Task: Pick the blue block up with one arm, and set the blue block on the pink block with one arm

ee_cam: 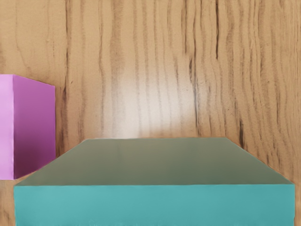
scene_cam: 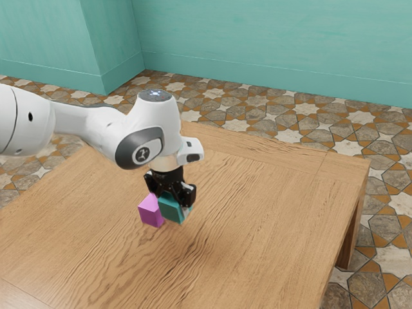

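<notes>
One blue block (scene_cam: 170,210) in tool (scene_cam: 175,203)

I can read no words or numbers here — only a small white emblem (scene_cam: 141,154) on my arm's (scene_cam: 77,122) dark joint cap (scene_cam: 153,138), illegible.

It looked like a room in a home: a wooden tabletop (scene_cam: 270,212) stood on patterned floor tiles (scene_cam: 309,122) before plain teal walls (scene_cam: 270,32).

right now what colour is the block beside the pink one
Teal; the block shows best in the wrist view.
</notes>
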You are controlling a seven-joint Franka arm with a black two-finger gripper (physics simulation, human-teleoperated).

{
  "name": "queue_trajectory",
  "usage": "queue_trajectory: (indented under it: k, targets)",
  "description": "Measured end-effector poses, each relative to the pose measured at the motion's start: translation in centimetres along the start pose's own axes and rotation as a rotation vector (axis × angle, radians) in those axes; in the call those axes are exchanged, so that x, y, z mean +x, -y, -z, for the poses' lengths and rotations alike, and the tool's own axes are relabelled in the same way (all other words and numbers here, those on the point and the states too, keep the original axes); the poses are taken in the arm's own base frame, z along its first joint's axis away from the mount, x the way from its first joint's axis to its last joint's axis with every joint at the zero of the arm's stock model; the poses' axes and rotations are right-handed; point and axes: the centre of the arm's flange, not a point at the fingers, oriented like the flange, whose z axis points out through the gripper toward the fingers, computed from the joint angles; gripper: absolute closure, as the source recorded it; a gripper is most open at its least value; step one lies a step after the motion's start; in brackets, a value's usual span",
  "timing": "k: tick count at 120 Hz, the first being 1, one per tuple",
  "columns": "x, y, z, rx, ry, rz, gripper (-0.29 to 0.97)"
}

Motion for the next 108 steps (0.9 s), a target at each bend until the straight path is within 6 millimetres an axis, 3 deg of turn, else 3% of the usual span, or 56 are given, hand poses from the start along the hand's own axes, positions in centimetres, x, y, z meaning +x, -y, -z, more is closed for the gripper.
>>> queue_trajectory:
  k: [27,56,69,108]
  targets:
    - [1.7,4.8,-0.5,0.015,0.040,0.000,0.28]
    - [4.1,7.6,-1.3,0.018,0.068,-0.033,0.29]
    - [4.7,9.8,-2.1,0.018,0.094,-0.033,0.29]
    - [4.5,11.7,-2.8,0.013,0.125,-0.080,0.29]
